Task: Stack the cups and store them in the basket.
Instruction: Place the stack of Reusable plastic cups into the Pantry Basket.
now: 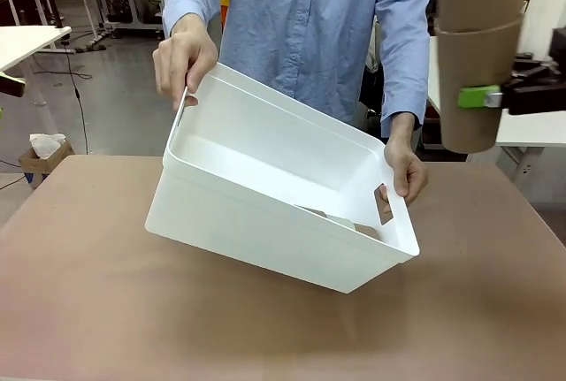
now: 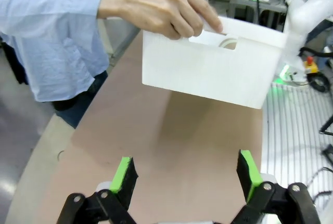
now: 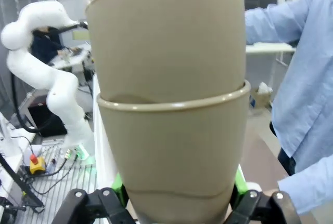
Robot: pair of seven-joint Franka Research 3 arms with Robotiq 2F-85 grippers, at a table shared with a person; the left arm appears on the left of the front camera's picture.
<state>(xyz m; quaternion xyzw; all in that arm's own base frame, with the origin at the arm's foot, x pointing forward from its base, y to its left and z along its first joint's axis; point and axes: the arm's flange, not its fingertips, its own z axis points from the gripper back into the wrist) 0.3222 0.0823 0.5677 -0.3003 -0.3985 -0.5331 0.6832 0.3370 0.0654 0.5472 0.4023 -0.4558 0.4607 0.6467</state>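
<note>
Cups (image 1: pixel 473 45) nested into one stack, held aloft right of the basket (image 1: pixel 265 222) by right gripper (image 3: pixel 177 195), fingers closed on the bottom cup. Storing remains. Person's hands tilt the basket above the desk (image 1: pixel 88 293), mouth toward the robot, interior roomy. Left gripper (image 2: pixel 187 174) wide open, empty.

Front and left-wrist cameras share the basket (image 1: pixel 265 222).

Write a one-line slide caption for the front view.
Person tilts the white basket toward the robot while the right gripper holds a stack of tan cups above the table.
</note>
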